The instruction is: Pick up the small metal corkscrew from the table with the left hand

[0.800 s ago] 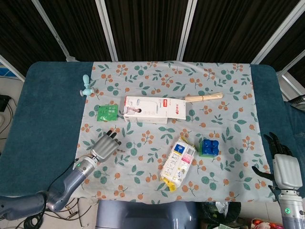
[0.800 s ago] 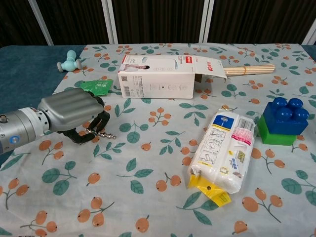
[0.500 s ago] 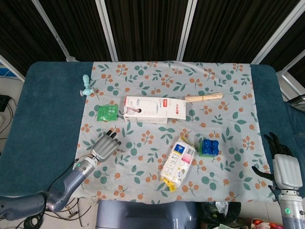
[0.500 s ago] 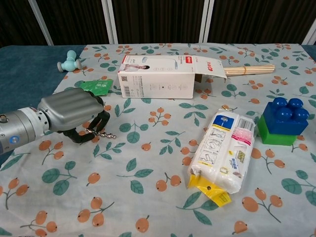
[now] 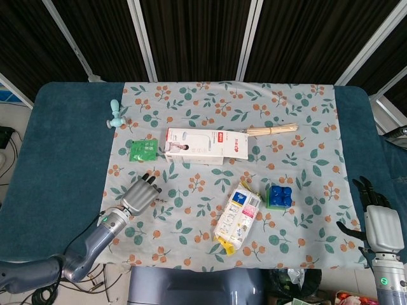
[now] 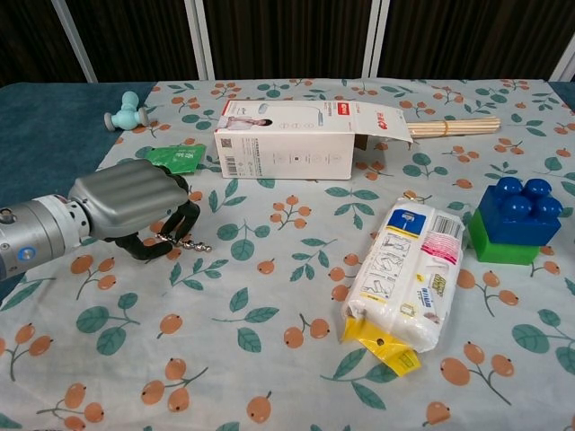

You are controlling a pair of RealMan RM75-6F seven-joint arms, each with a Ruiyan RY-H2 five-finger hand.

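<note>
The small metal corkscrew (image 6: 186, 241) lies low over the floral cloth at the left; only its spiral tip sticks out to the right of my left hand (image 6: 135, 211). The fingers of that hand curl down around the corkscrew's handle, which they hide. In the head view the left hand (image 5: 140, 194) sits near the cloth's front left, with the corkscrew tip (image 5: 161, 199) just visible beside it. My right hand (image 5: 380, 223) rests at the far right over the blue table edge, fingers apart, holding nothing.
A white box (image 6: 287, 139) lies behind the left hand, a green sachet (image 6: 175, 157) and a teal toy (image 6: 124, 111) further left. A packet of wipes, a blue-and-green block (image 6: 517, 220) and wooden sticks (image 6: 454, 126) lie to the right.
</note>
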